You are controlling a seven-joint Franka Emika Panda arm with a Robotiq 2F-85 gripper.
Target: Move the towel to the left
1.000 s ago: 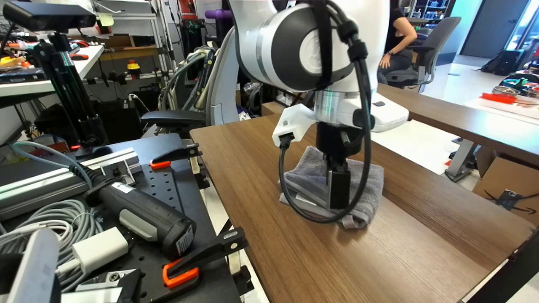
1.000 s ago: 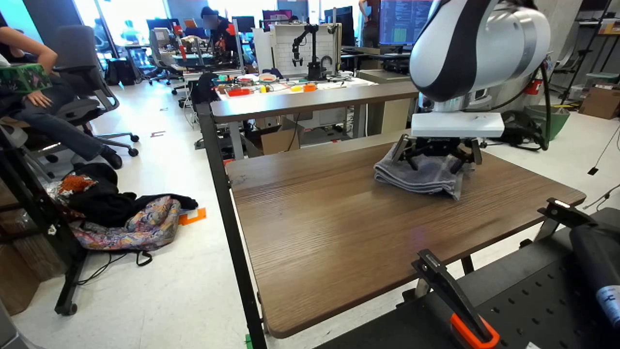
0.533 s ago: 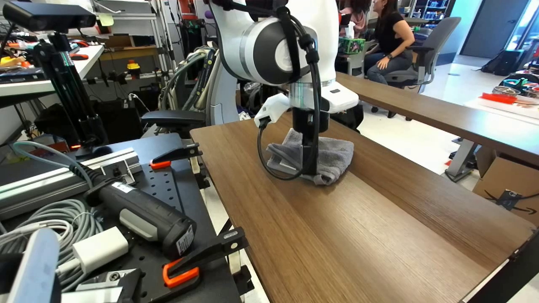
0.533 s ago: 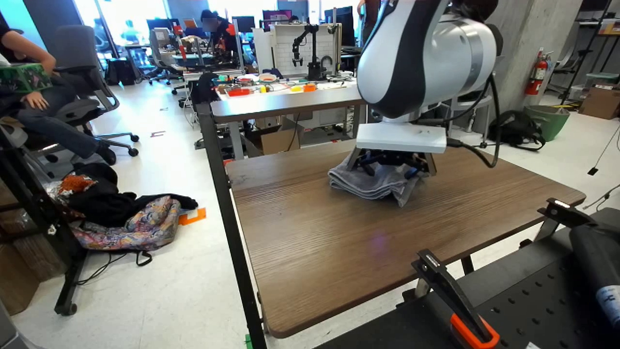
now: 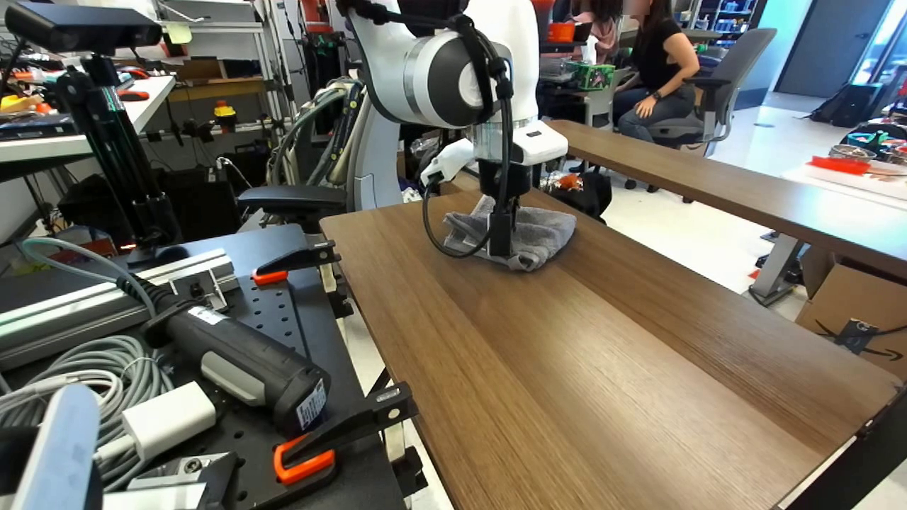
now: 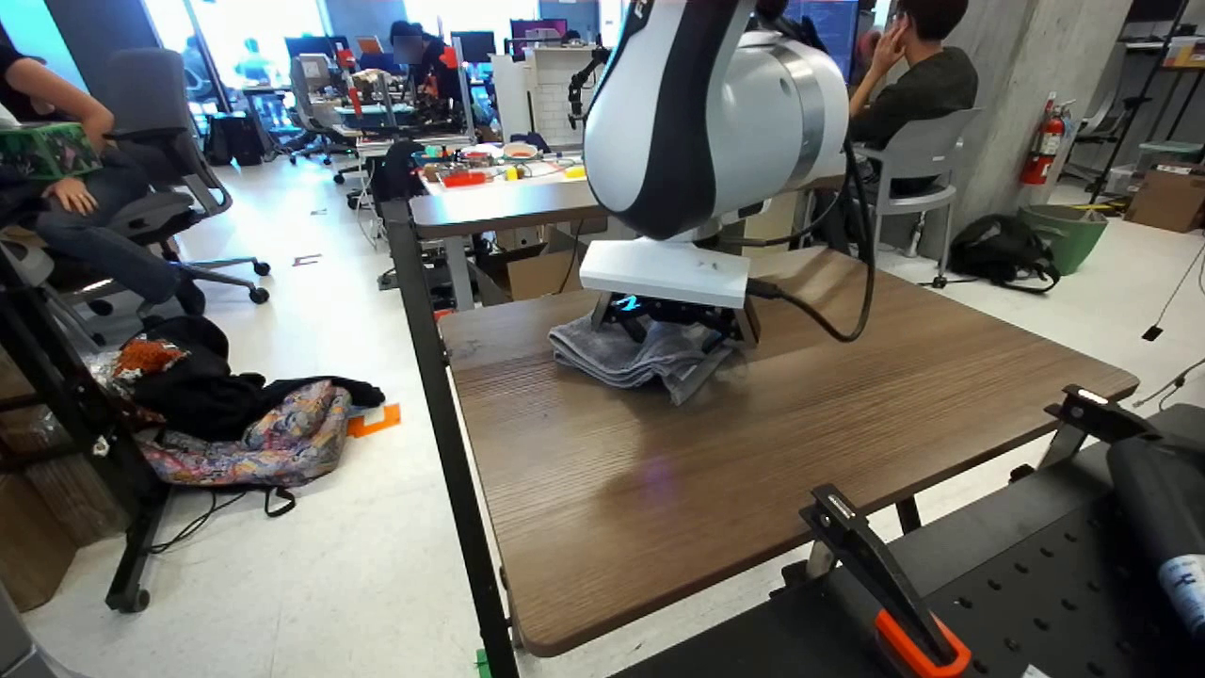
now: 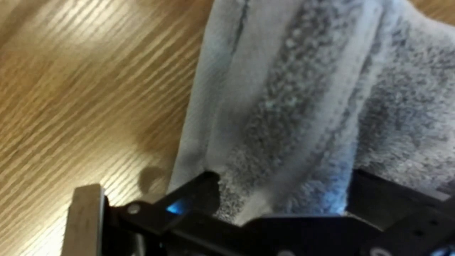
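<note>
Fingers [image 7: 202, 193] of the gripper [image 6: 673, 337]: fully apart, 1 each side of the bunched towel [image 7: 284, 99], not pinching it. Handling: judged light, soft and limp (loose layers may slip); take hold through the full fold. Location: on the wooden table [image 5: 602, 397] beneath the gripper, nearer the end with the black bar [image 6: 437, 377]. Surroundings: black perforated bench [image 5: 283, 304] with 2 clamps [image 5: 354, 421] alongside; a seated person [image 6: 927, 99] in the background.

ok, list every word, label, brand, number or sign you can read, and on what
No text is legible.
Arm: lettering cut off at the top edge in an exterior view; unreadable.
Tool: labels, too blurred.
Near clamp: label, too small.
Box: curved arrow logo, no readable word.
Monitor: screen contents too small.
Towel: no readable text.
</note>
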